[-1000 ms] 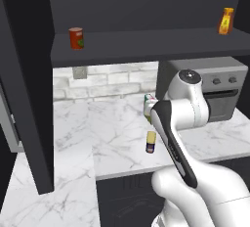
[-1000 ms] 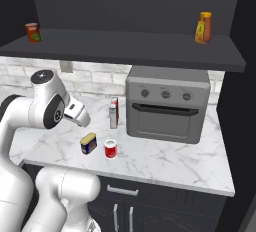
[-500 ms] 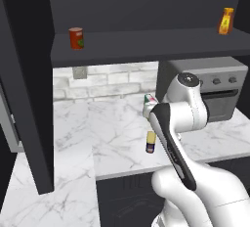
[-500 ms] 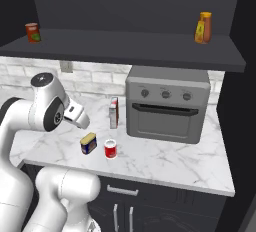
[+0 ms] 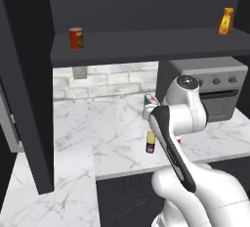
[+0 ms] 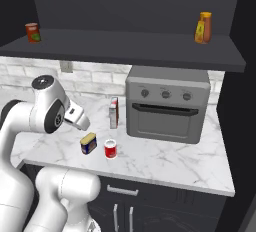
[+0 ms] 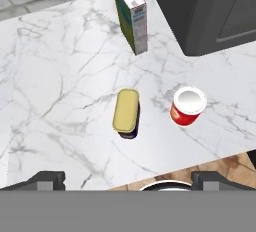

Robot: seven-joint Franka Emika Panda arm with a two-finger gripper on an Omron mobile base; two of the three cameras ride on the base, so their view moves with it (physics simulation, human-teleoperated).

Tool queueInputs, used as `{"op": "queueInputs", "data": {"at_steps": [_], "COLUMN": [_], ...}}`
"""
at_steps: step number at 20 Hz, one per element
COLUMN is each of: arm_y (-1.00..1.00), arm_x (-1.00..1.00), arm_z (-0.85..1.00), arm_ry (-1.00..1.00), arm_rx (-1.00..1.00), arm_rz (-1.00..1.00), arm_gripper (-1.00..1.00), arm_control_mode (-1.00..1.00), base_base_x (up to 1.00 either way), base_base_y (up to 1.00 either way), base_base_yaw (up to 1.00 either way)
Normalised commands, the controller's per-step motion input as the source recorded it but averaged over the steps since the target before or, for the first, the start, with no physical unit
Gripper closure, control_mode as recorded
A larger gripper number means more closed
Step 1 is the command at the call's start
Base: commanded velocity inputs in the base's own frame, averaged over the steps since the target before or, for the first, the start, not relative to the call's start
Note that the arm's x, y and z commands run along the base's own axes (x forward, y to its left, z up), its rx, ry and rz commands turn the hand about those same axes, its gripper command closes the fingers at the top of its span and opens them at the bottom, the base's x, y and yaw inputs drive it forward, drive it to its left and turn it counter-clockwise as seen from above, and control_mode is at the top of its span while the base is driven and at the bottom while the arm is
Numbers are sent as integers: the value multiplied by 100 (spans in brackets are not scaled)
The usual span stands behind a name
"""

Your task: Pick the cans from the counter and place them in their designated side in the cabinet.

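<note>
The boxy tin [image 7: 126,111] with yellow top and dark blue label lies on the white marble counter [image 7: 60,76], near its front edge. The short red can [image 7: 187,106] with white top stands just right of it. Both also show in the right base view: tin [image 6: 88,143], red can [image 6: 110,149]. My gripper [image 7: 130,180] hangs above and in front of the tin, open, with nothing between its fingers. From the right base it is the gripper [image 6: 80,118] up-left of the tin. The dark cabinet [image 5: 146,45] runs above with its long open shelf.
A green-and-white carton [image 7: 131,15] stands behind the cans, beside the grey oven [image 6: 165,106]. On the shelf are a darker orange-red can [image 5: 75,38] at left and a yellow bottle [image 5: 225,21] at right. The tall dark side panel [image 5: 24,74] stands left.
The hand has dipped slightly down toward the cans. The cans and the carton have not moved.
</note>
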Motion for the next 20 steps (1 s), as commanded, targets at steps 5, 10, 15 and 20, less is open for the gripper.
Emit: {"op": "queueInputs", "data": {"at_steps": [5, 10, 15, 20], "arm_y": [0, 0, 0, 0], "arm_x": [1, 4, 6, 6], "arm_z": [-12, -10, -7, -4], "arm_ry": [0, 0, 0, 0], "arm_rx": [0, 0, 0, 0], "arm_rz": [0, 0, 0, 0], "arm_gripper": [-100, -100, -100, -100], "arm_control_mode": [-100, -100, -100, -100], "base_base_x": [0, 0, 0, 0], "base_base_y": [0, 0, 0, 0], "base_base_yaw": [0, 0, 0, 0]}}
